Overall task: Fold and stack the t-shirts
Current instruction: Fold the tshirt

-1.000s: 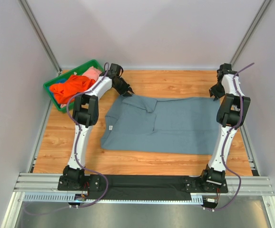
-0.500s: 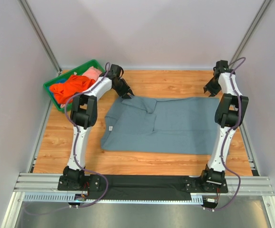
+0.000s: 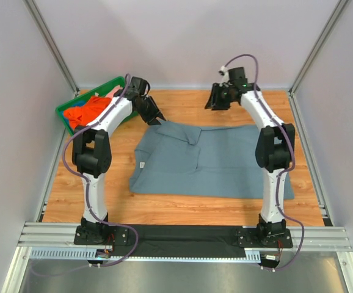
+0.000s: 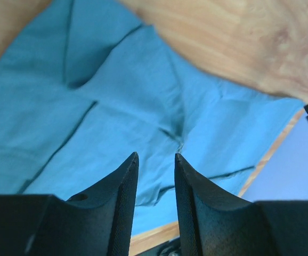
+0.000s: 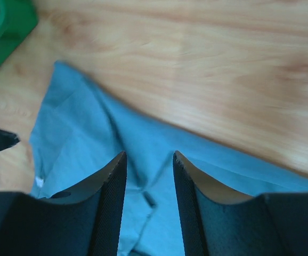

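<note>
Slate grey-blue t-shirt (image 3: 219, 162) lies spread on the wooden table (image 3: 182, 209), one flap folded over near its far-left corner and a small white neck label (image 3: 141, 163) at its left edge. Above that far-left corner hangs the left gripper (image 3: 154, 116), fingers slightly parted with nothing between them, while the right gripper (image 3: 216, 101) hovers over bare wood just beyond the shirt's far edge, its fingers likewise parted and holding nothing. Well to the left of the shirt's far corner, an orange t-shirt (image 3: 88, 108) and a pink t-shirt (image 3: 116, 91) sit heaped in a green bin (image 3: 66, 117).
</note>
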Robot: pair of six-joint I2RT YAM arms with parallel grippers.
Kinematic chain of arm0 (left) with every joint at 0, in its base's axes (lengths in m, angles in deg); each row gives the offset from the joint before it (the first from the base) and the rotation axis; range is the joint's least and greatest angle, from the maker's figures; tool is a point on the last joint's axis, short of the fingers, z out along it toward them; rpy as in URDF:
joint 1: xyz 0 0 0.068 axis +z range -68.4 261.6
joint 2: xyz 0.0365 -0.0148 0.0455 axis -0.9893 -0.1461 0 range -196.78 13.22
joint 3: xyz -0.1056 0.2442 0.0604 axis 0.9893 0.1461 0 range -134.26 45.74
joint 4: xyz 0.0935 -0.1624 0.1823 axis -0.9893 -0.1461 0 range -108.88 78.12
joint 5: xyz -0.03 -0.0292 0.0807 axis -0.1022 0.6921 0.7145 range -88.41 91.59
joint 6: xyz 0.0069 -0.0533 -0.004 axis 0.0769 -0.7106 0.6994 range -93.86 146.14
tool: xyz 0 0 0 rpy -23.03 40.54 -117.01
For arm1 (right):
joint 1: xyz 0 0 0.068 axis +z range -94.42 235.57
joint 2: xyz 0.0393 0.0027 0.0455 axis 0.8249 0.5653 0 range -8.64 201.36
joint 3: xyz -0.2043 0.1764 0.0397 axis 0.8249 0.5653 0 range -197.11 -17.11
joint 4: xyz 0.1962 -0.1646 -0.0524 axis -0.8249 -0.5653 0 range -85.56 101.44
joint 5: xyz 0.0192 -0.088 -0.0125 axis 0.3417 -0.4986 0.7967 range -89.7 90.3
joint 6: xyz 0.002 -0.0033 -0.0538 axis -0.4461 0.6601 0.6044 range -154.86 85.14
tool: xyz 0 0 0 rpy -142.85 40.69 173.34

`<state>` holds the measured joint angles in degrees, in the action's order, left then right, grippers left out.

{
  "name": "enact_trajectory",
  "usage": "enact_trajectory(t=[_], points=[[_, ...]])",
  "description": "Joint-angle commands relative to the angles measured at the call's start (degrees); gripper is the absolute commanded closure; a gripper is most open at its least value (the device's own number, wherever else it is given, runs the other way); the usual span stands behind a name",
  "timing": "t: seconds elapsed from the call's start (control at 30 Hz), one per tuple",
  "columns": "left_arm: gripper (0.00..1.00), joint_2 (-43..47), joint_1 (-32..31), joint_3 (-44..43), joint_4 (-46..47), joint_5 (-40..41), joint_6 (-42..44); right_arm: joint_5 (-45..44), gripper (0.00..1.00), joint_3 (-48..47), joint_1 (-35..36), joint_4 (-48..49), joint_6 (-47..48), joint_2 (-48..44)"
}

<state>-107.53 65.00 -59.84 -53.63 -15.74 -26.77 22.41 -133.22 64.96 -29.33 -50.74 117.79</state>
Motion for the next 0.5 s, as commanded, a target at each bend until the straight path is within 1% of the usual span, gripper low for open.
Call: enact_trajectory(t=[0.0, 0.07, 0.17, 0.33, 0.47], points=[[0.59, 6.03, 1.48, 6.67, -2.98, -0.43, 3.68, 5.05, 0.58, -1.82, 5.01, 2.36, 2.61, 3.11], [0.59, 7.71, 1.92, 10.72, -2.63, -2.26, 5.09, 5.83, 0.58, -2.88, 6.34, 3.59, 1.91, 4.43], [0.59, 10.09, 2.01, 14.07, -3.50, -2.98, 6.85, 6.37, 0.58, -4.20, 8.27, 5.35, 0.59, 6.89], [0.59, 12.90, 2.36, 17.33, -4.91, -2.80, 8.52, 6.54, 0.58, -4.74, 10.21, 4.83, 0.76, 9.45], [0.59, 13.61, 3.15, 19.62, -4.48, -5.26, 8.96, 8.47, 0.58, -4.38, 10.48, 4.83, 0.94, 11.29]])
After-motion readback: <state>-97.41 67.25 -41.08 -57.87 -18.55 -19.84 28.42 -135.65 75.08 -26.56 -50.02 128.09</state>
